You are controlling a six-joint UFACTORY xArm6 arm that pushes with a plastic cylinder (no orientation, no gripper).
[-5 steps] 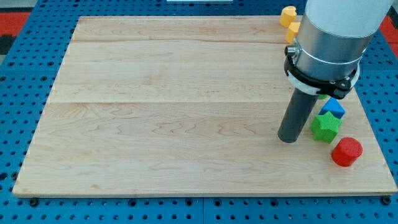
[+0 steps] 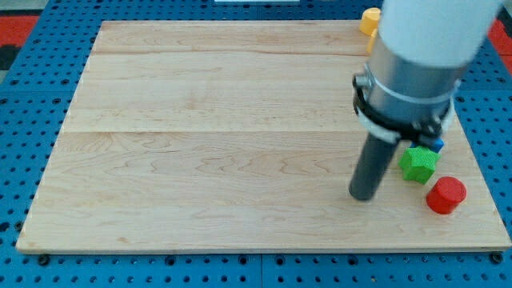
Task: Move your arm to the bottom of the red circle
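The red circle block (image 2: 446, 195) lies near the bottom right corner of the wooden board (image 2: 208, 136). My tip (image 2: 364, 197) rests on the board to the view's left of the red circle, about level with it and well apart from it. A green star block (image 2: 418, 164) sits just up and left of the red circle, right of my rod. A blue block (image 2: 437, 146) shows only as a sliver behind the arm.
A yellow block (image 2: 370, 19) sits at the board's top right edge, partly hidden by the arm. A second yellow block (image 2: 371, 42) shows just below it as a sliver. The arm's grey body covers the upper right of the board. Blue pegboard surrounds the board.
My tip has moved slightly left and toward the view's bottom. The arm body now hides most of the blue block. The blocks have not moved.
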